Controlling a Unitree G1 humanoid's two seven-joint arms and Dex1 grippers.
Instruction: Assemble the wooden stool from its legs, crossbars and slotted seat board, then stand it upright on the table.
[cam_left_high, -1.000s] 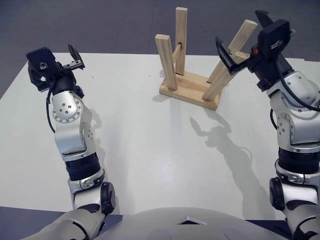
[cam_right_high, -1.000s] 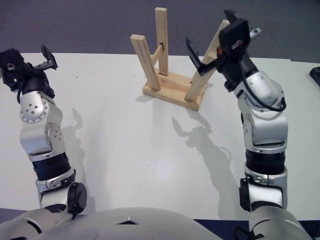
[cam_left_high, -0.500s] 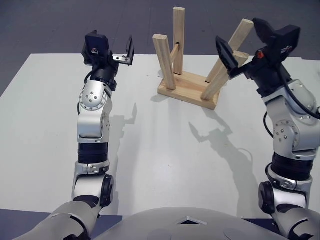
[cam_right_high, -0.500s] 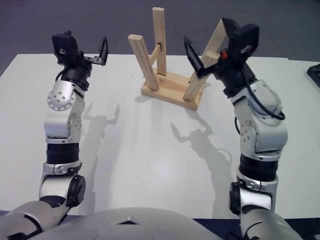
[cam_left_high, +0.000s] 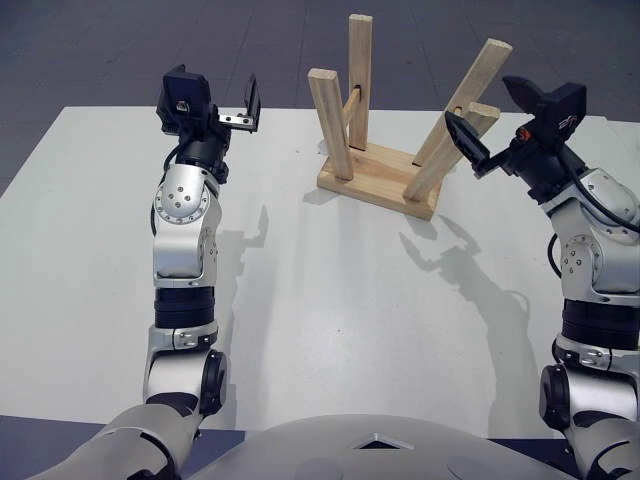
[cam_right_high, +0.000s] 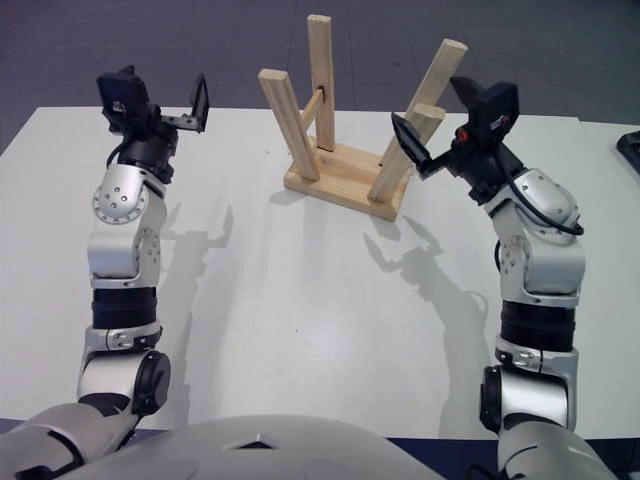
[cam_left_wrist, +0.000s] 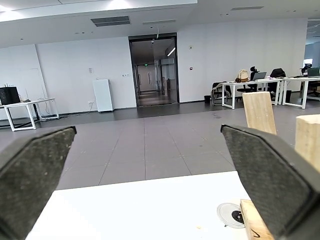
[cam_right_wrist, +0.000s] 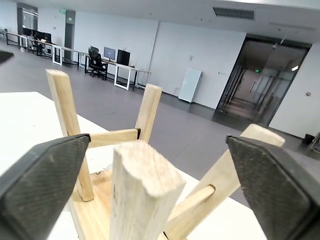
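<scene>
Just beside right claw (cam_left_high: 477, 97) stands the stool (cam_left_high: 380, 181).

Open-plan office: desks (cam_left_wrist: 246, 85), monitors (cam_right_wrist: 110, 52), swivel chairs (cam_right_wrist: 95, 59), grey tiled floor (cam_left_wrist: 150, 150).

1. A white table (cam_left_high: 300, 300) with a plain, flat top carries everything here.
2. The wooden stool (cam_left_high: 378, 178) rests on it upside down, towards the far edge and a little right of the middle.
3. Its seat board (cam_left_high: 372, 185) lies flat on the tabletop, and the four legs (cam_left_high: 331, 122) stick up at splayed angles.
4. A short crossbar (cam_left_high: 352, 98) joins the two left legs, clear of the tabletop.
5. A small round disc (cam_left_wrist: 231, 215) sits flush in the tabletop just beside the seat board's left far corner.
</scene>
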